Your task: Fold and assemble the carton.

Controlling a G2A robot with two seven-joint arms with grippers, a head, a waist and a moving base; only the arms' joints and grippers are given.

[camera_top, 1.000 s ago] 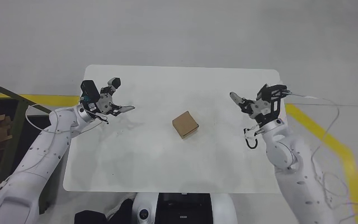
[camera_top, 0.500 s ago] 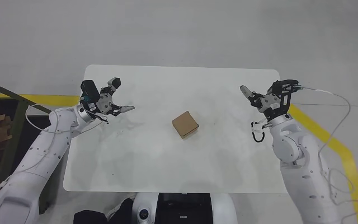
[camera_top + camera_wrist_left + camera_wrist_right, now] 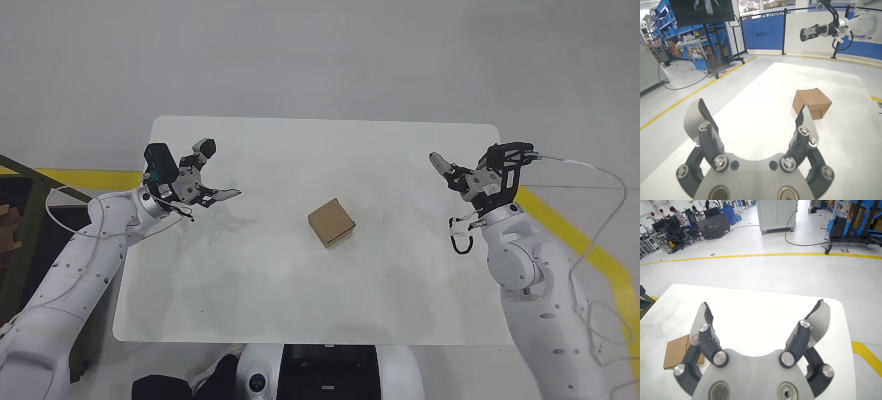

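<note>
One brown carton (image 3: pixel 330 222) on our desk (image 3: pixel 300 150)
We see it closed; left end effector (image 3: pixel 218 170) and right end effector (image 3: pixel 762 304) both gape wide.

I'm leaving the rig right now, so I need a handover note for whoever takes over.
Left gripper: open, empty, above the table's left side.
Right gripper: open, empty, above the right edge.
Carton: mid-table, apart from both grippers.
Done: it looks folded into a box.
Left: check the recessed side flap; it may need tucking.
</note>
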